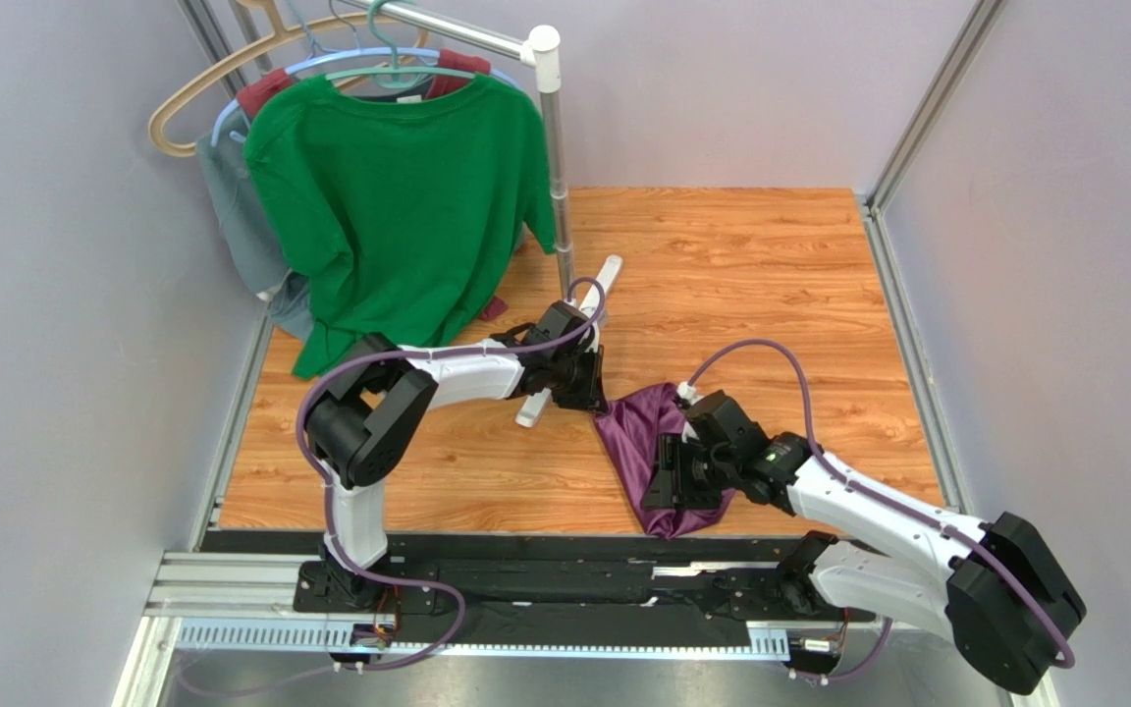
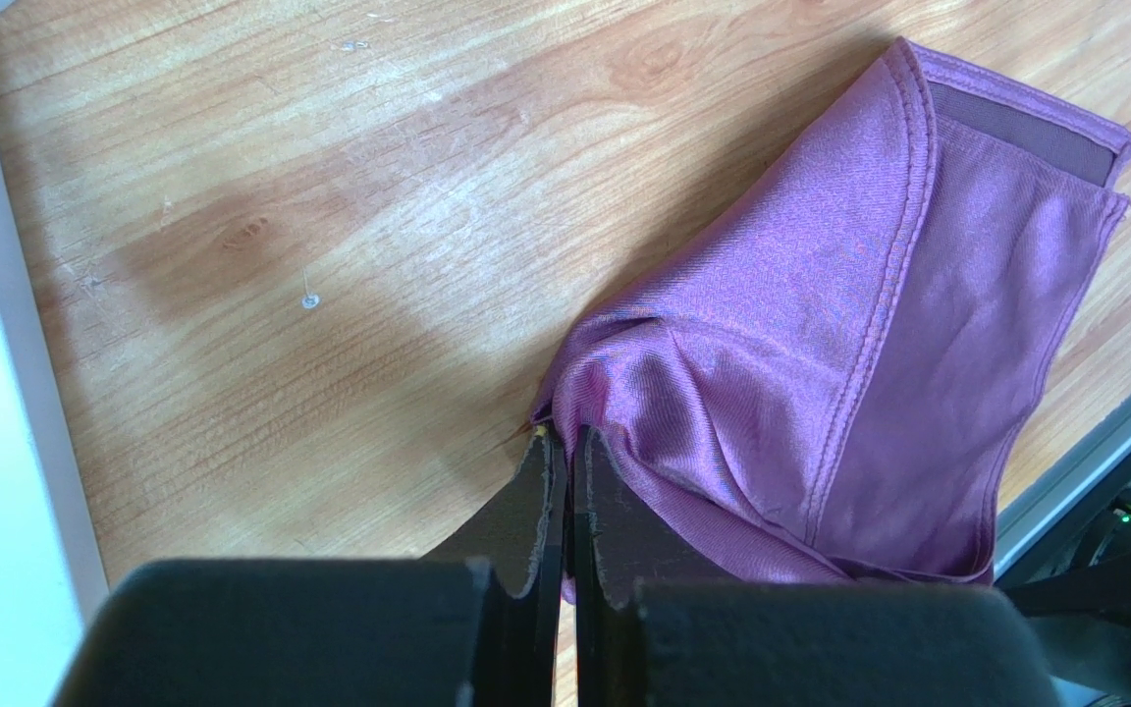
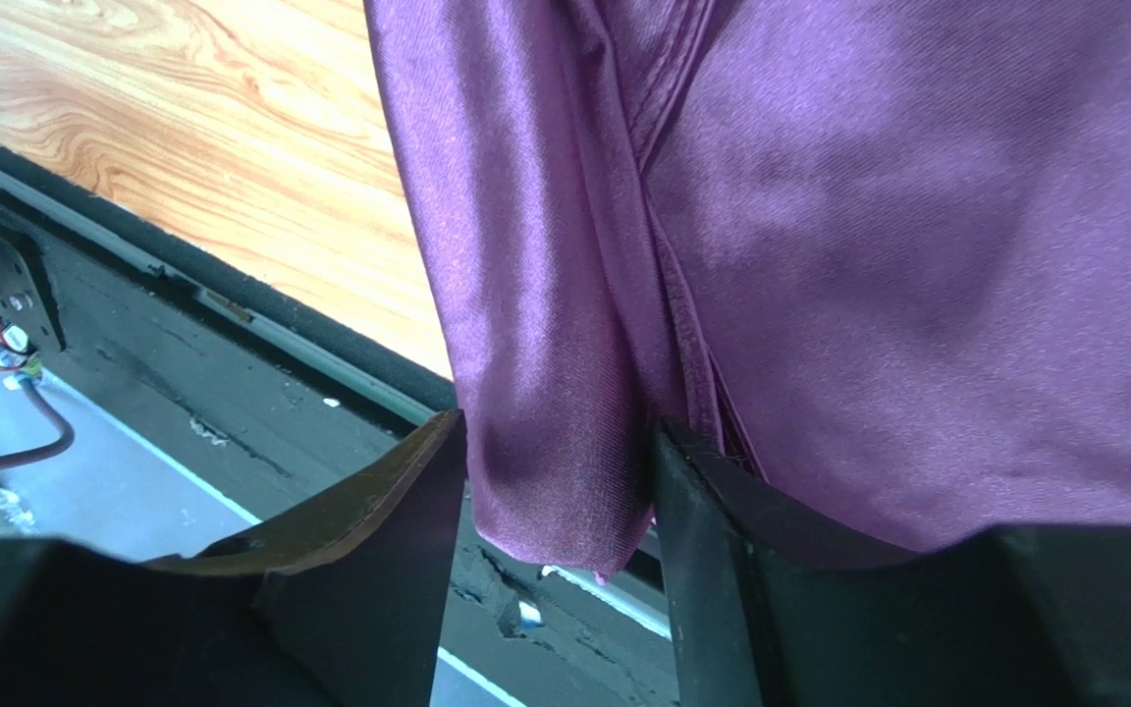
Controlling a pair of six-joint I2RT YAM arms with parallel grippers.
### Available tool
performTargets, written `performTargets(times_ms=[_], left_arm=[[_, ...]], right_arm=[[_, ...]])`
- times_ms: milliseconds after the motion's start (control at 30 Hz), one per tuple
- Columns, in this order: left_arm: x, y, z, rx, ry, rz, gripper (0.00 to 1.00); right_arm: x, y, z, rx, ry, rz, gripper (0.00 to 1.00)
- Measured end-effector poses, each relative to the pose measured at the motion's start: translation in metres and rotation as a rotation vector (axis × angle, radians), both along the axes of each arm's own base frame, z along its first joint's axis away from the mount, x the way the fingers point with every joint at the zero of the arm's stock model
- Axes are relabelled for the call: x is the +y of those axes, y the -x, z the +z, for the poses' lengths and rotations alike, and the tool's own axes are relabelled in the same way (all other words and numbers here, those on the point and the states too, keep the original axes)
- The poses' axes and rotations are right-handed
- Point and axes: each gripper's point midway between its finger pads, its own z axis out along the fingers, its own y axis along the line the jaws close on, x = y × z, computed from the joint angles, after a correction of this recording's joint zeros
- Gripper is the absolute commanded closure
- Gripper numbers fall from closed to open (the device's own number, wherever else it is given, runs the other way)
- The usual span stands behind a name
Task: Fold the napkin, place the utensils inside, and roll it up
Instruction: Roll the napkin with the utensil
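The dark purple napkin (image 1: 648,439) lies crumpled and partly folded on the wooden table, near its front edge. My left gripper (image 1: 586,386) is at the napkin's far left corner. In the left wrist view its jaws (image 2: 569,442) are pressed together on the edge of the cloth (image 2: 852,339). My right gripper (image 1: 670,486) is at the napkin's near end. In the right wrist view its jaws (image 3: 557,457) stand apart, with a hanging fold of the napkin (image 3: 896,221) between them, over the table's front edge. The spoon is out of view.
A green T-shirt (image 1: 395,206) hangs from a clothes rack (image 1: 554,162) at the back left. The rack's white foot bar (image 1: 597,295) lies on the table beside my left gripper. A black rail (image 1: 557,567) runs along the front edge. Walls close in on both sides.
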Motion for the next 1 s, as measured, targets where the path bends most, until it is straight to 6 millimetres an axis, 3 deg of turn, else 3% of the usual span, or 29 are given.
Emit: performTargets(times_ms=[200,467,600,733,1000], left_arm=[[0.0,0.0,0.0,0.0,-0.001,0.0,1.0],[0.0,0.0,0.0,0.0,-0.001,0.0,1.0],[0.0,0.0,0.0,0.0,-0.002,0.0,1.0],[0.0,0.0,0.0,0.002,-0.002,0.0,1.0],[0.0,0.0,0.0,0.002,-0.002,0.0,1.0]], right_arm=[[0.005,0.007,0.001,0.029,-0.012,-0.007,0.61],[0.007,0.012,-0.002,0.044,0.005,-0.014,0.61],[0.004,0.018,-0.016,0.094,0.044,-0.019,0.61],[0.004,0.02,-0.02,0.115,0.051,-0.025,0.73],[0.007,0.021,-0.015,0.127,0.028,-0.046,0.77]])
